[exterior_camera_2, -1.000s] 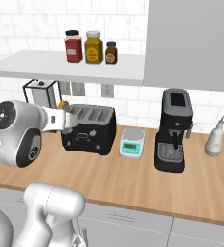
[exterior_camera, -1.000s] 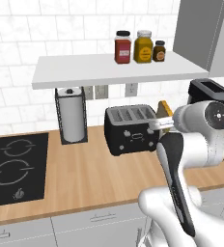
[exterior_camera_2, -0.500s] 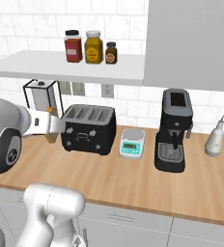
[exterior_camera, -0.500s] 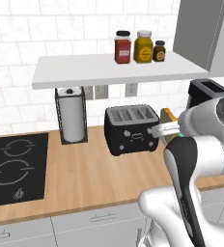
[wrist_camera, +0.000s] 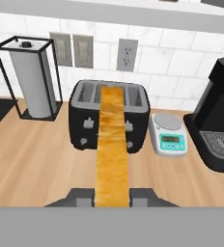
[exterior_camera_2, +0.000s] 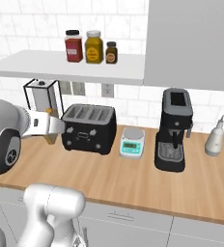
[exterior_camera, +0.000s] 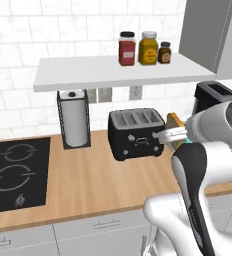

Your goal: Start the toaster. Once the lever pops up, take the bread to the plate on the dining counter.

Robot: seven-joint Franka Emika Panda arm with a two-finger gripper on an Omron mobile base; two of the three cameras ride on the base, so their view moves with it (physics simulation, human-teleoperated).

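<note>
Bread (wrist_camera: 112, 144) at frame centre in hand view, edge-on, pinched between gripper (wrist_camera: 112, 197) fingers, clear of toaster (wrist_camera: 109, 115) behind it. Scale (wrist_camera: 169, 135) right of toaster, coffee machine (wrist_camera: 220, 118) far right, paper towel holder (wrist_camera: 33, 85) upper left.

The bread (wrist_camera: 112, 149) runs as a long golden strip up the centre of the frame, its lower end clamped in the gripper (wrist_camera: 112, 197). Behind it sits the toaster (wrist_camera: 90, 126), with a paper towel holder (wrist_camera: 33, 87) upper left and a small scale (wrist_camera: 169, 134) (green display) right of centre.
</note>
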